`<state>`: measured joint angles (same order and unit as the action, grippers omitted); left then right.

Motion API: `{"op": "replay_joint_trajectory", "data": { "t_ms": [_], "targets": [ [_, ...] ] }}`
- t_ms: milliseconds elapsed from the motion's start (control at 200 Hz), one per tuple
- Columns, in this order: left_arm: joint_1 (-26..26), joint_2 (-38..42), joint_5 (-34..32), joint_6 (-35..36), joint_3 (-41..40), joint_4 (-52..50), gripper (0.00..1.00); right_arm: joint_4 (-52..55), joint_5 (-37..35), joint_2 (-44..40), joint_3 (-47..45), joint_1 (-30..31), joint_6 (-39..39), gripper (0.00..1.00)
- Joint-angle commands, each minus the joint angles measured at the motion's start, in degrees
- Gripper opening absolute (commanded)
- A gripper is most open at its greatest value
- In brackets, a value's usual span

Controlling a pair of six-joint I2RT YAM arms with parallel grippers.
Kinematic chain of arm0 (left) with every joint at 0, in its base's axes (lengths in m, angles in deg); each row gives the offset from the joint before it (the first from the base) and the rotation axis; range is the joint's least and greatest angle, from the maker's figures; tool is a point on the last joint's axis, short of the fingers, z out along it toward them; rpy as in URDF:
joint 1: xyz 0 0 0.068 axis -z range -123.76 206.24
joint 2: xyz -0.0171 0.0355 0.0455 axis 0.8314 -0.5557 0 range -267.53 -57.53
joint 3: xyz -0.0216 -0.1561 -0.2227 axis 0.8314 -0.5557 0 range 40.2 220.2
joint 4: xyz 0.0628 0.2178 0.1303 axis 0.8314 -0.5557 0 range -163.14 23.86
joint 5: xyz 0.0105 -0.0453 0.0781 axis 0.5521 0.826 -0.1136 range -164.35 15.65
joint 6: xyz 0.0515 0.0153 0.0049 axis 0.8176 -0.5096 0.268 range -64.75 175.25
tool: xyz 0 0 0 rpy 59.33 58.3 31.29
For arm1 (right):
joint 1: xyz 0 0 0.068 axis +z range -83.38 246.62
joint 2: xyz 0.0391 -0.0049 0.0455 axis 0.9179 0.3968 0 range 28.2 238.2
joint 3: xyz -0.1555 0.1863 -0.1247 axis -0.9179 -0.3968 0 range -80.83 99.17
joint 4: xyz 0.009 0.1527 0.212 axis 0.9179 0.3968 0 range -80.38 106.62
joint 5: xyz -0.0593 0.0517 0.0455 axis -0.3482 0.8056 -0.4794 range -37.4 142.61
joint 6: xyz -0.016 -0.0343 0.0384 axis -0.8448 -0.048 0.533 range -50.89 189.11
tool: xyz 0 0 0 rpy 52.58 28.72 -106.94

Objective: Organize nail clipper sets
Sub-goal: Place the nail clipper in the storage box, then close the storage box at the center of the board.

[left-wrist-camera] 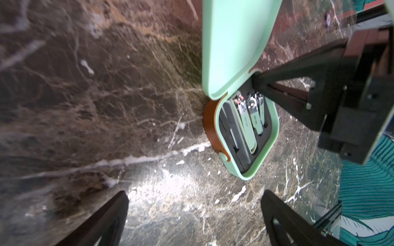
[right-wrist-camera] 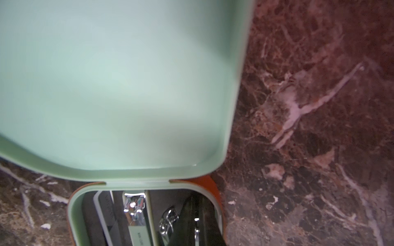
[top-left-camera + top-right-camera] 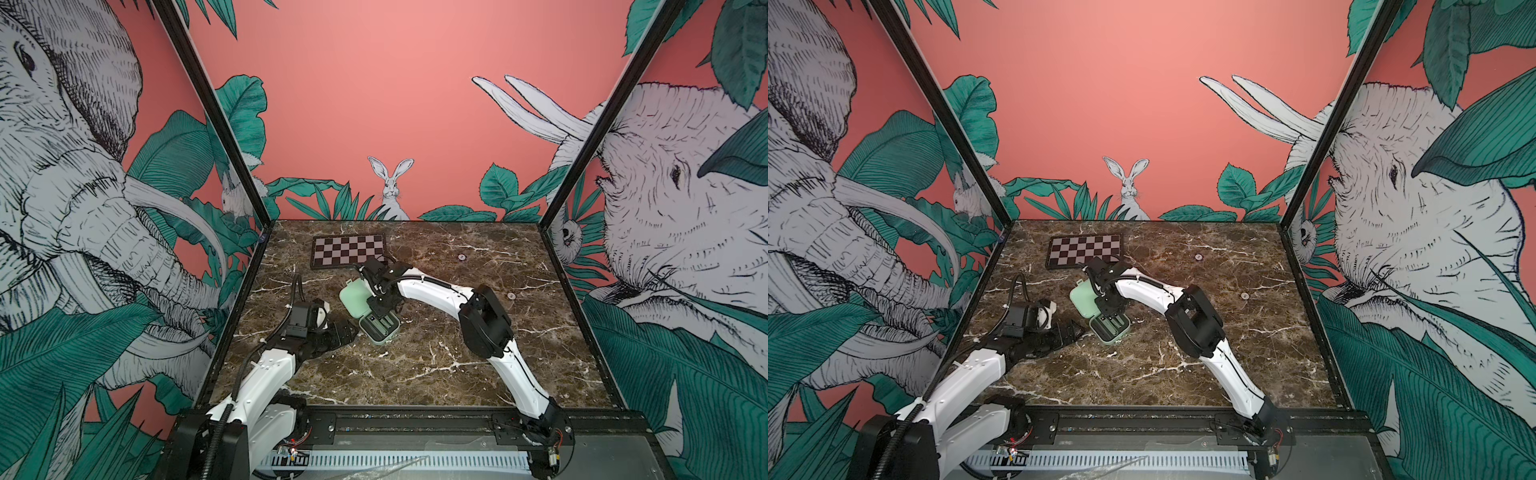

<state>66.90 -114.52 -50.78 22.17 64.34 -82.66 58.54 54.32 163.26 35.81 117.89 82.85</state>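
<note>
The mint-green case (image 1: pixel 275 127) is sitting open near the middle of the marble table (image 3: pixel 436 365). Its lid (image 3: pixel 353 296) is tilting back toward the checkerboard (image 3: pixel 348 249), which is lying farther back on the table. A brown strap (image 1: pixel 210 125) is wrapping around one side of the base. Inside, the dark tray is holding 3 pale-green nail clippers (image 1: pixel 245 121) with shiny metal heads side by side, and a slim grey file (image 1: pixel 231 130) is lying in the slot next to them. The right gripper (image 1: pixel 257 82) is reaching down into the tray from above, with its jaws pressing together and its tip sitting at the hinge end, just beside the clipper heads. Whether it is pinching a tool there cannot be told. The left gripper (image 1: pixel 194 192) is hovering low over bare marble near the case's front corner, apart from it, with its 2 fingers (image 1: pixel 110 213) spreading wide and holding nothing.
</note>
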Motion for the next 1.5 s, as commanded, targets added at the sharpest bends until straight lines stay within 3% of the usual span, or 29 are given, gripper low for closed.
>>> {"op": "replay_joint_trajectory", "data": {
  "t_ms": [0, 215, 515, 685, 955, 1200, 1495],
  "targets": [
    [-3.14, -1.01, 1.35, 0.39, 3.08, 0.91, 0.98, 2.12, -0.66, -0.87, 3.74, -0.24, 0.74, 0.12],
    [-10.66, -7.64, 1.81, 2.12, 12.07, 0.0, 0.8, 1.33, -0.34, -7.42, 1.86, -0.29, 2.51, 0.15],
    [-15.85, -24.11, 1.74, 2.26, 22.22, 4.03, 0.75, -14.15, 4.18, -28.11, -32.65, 0.79, 13.3, 0.16],
    [-16.1, -34.3, 1.65, 4.24, 29.69, 2.67, 0.67, -22.0, 5.03, -31.25, -46.38, 1.49, 19.44, 0.15],
    [-10.1, -39.2, 4.84, 9.89, 34.92, -0.88, 0.64, -23.1, 3.29, -25.36, -43.78, 0.95, 20.45, 0.13],
    [-8.52, -38.56, 13.56, 7.29, 31.1, 5.25, 0.62, -22.78, 3.62, -22.05, -40.04, -0.98, 20.39, 0.14],
    [-6.51, -32.76, 16.77, 9.5, 26.95, 3.88, 0.61, -20.68, 4.7, -18.06, -33.56, -2.73, 19.76, 0.14]
  ]
}}
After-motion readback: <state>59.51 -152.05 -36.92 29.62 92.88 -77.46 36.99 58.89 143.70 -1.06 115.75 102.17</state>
